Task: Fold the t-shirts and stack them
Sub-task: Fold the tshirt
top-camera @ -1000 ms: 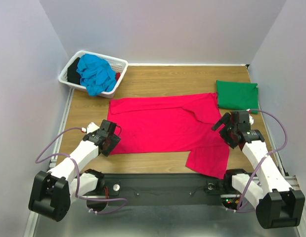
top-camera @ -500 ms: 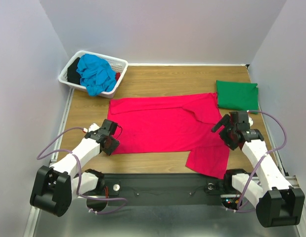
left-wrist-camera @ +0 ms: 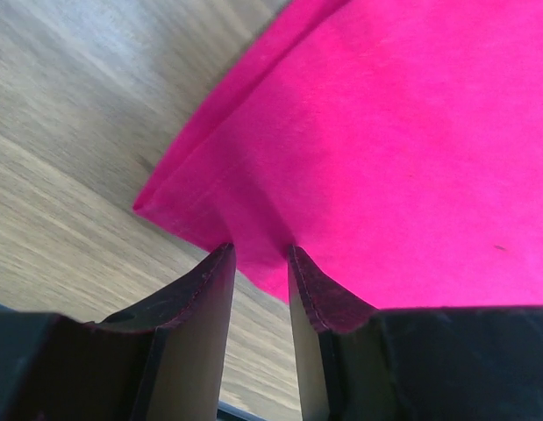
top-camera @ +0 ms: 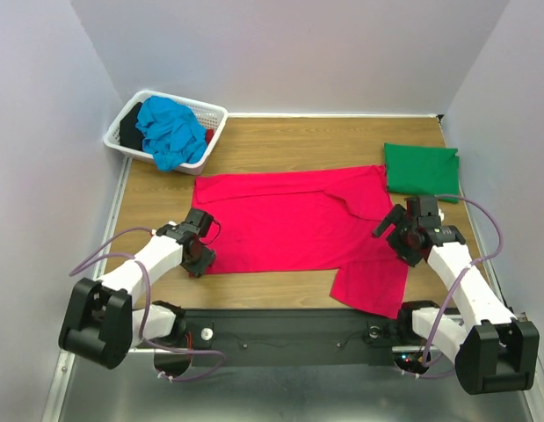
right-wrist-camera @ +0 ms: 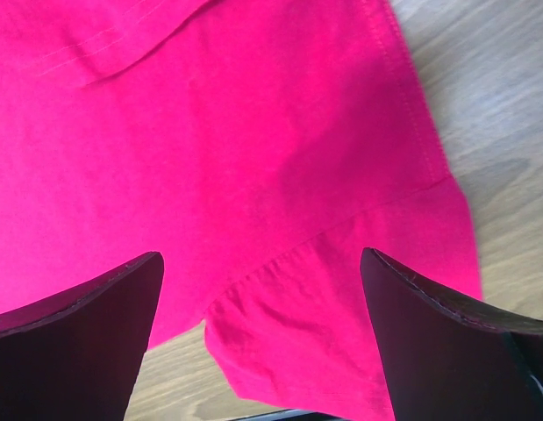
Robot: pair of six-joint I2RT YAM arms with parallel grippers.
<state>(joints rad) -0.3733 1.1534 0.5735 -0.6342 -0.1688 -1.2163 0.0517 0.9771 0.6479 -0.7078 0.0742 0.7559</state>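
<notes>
Pink t-shirt point(top-camera: 289, 224) lies spread flat mid-table point(top-camera: 280, 141), a flap reaching toward the near edge at right. Left claw point(left-wrist-camera: 258, 254) is narrow, at the shirt's near-left corner with cloth loose between its fingers. Right claw point(right-wrist-camera: 262, 263) is wide over the shirt's right side, gripping nothing. Green t-shirt point(top-camera: 421, 169) lies folded far right, just beside the pink one; blue t-shirt point(top-camera: 170, 132) is heaped in the basket point(top-camera: 214, 112), far left.

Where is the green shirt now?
Top view: the folded green cloth t-shirt lies far right on the wooden table, beside a corner of the spread crimson-pink t-shirt.
</notes>
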